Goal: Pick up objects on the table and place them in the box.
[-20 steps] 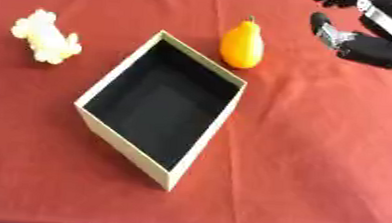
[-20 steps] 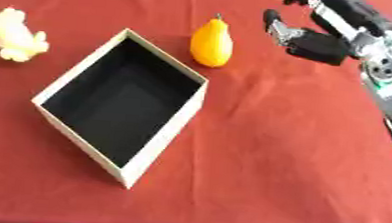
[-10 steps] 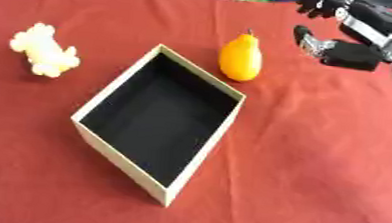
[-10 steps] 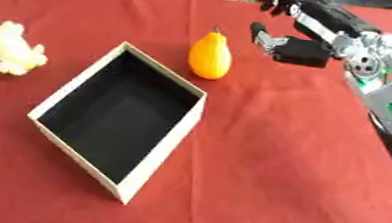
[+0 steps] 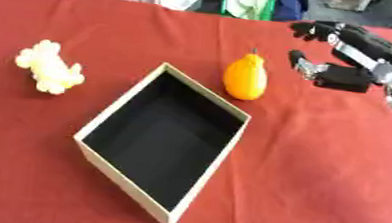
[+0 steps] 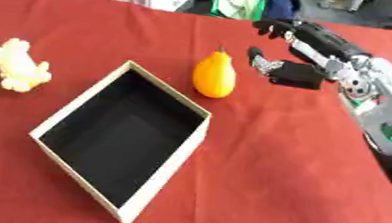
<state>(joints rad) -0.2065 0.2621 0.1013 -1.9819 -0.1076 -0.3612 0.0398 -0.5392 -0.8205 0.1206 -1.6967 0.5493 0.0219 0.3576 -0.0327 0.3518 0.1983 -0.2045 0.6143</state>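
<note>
Bare red bench [image 5: 318,158] lies open right of the box [image 5: 164,142]. The orange fruit [image 5: 245,78] stands just beyond the box's far right corner, a narrow gap separating it from the right hand [image 5: 325,68].

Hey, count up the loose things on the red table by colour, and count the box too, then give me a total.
Orange: 1, the pear-shaped fruit
Pale yellow: 1, the lumpy soft toy
Box: 1, cream outside with a black inside
Total: 3

Right arm [image 6: 384,113] cut off by the right edge; yellow lump [image 5: 49,67] blurred.
</note>
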